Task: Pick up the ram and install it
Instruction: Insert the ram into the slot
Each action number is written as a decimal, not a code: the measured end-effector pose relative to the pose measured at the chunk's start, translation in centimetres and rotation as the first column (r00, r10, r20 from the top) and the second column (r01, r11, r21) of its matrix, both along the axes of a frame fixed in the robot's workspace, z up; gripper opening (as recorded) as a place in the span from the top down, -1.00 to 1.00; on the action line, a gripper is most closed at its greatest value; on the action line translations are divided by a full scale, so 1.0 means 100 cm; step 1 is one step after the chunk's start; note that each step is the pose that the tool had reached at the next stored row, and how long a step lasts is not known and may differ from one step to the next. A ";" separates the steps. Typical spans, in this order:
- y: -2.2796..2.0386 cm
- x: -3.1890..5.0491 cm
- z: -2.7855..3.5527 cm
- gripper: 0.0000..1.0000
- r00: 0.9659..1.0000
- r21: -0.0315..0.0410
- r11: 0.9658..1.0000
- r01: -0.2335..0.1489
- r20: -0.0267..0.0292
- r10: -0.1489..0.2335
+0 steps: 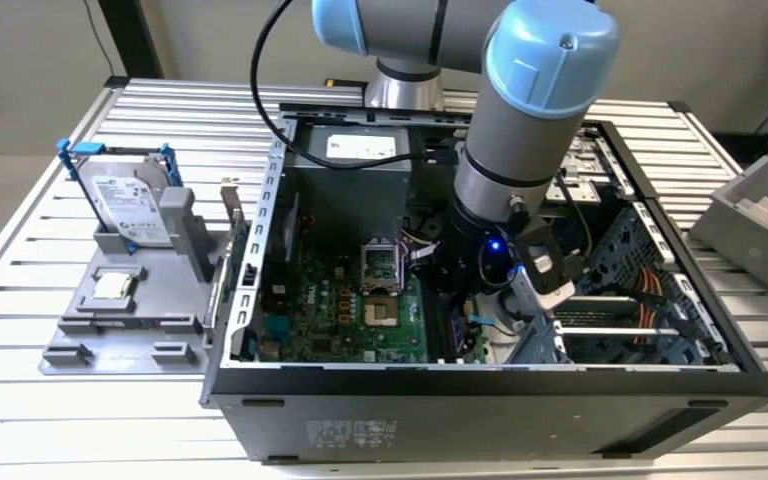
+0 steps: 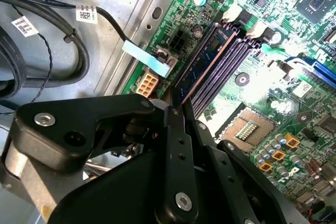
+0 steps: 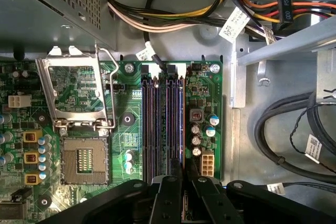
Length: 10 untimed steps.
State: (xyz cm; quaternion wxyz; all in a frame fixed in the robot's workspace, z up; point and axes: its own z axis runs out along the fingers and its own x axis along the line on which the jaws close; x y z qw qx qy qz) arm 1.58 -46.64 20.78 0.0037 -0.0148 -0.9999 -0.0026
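- Reaching down into the open computer case, the arm has its gripper low over the memory slots on the green motherboard.
- In both wrist views the gripper has its fingers pinched together on the near end of the ram, so it's clenched on the stick.
- The ram sits edge-on in the slot nearest the board's edge, running lengthwise along it; in the first wrist view it's the thin strip on the outer side of the slot bank. Can't tell if it's fully seated.
- The other slots just beside it look bare.
- The processor socket sits near the slots with its metal frame flipped up.
- Outside the case, toward the exterior view's left, a hard drive stands in a gray holder on the slatted table, with a small square chip lying in front of it.
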 end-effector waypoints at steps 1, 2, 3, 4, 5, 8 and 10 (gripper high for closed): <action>-0.0001 0.0000 0.0001 1.00 1.000 -0.001 1.000 0.000 0.000 0.000; -0.0001 0.0000 0.0001 1.00 1.000 -0.001 1.000 0.000 0.000 0.000; -0.0002 0.0000 0.0002 -1.00 1.000 -0.001 1.000 0.000 0.000 0.000; -0.0003 0.0000 0.0003 -1.00 1.000 -0.002 1.000 0.000 0.000 0.000; -0.0003 -0.0001 0.0003 -1.00 1.000 -0.002 1.000 0.000 0.000 0.000; -0.0003 -0.0001 0.0027 -1.00 1.000 0.000 1.000 0.000 0.000 0.000; -0.0003 -0.0001 0.0191 -1.00 1.000 0.000 1.000 0.000 0.000 0.000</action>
